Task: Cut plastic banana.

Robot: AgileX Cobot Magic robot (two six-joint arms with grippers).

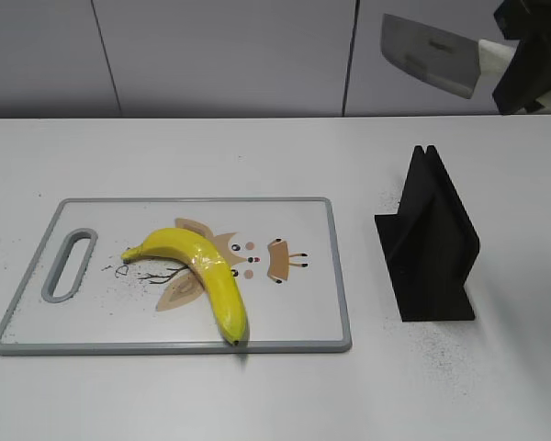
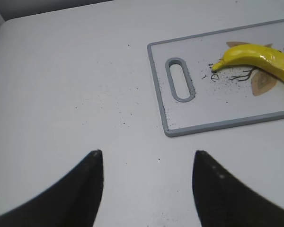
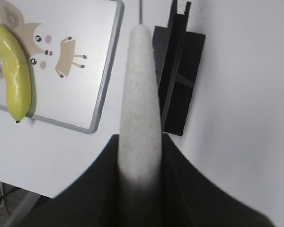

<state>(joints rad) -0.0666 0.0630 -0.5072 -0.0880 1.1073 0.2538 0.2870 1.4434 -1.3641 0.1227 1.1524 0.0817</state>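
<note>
Left end effector (image 2: 146, 189) sat open over bare desk (image 2: 75, 85), banana (image 1: 202, 276) lay loose on the cutting board (image 1: 303, 312), right end effector (image 3: 139, 189) clamped the knife (image 1: 432, 55) high above the stand (image 1: 432, 243); banana could roll under the blade.

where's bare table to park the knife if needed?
Bare table shows left of the cutting board, where the open left gripper hovers, behind the board, and right of the black knife stand. The strip between board and stand is narrow. The banana crowds the board's middle. The right gripper holds the knife.
</note>
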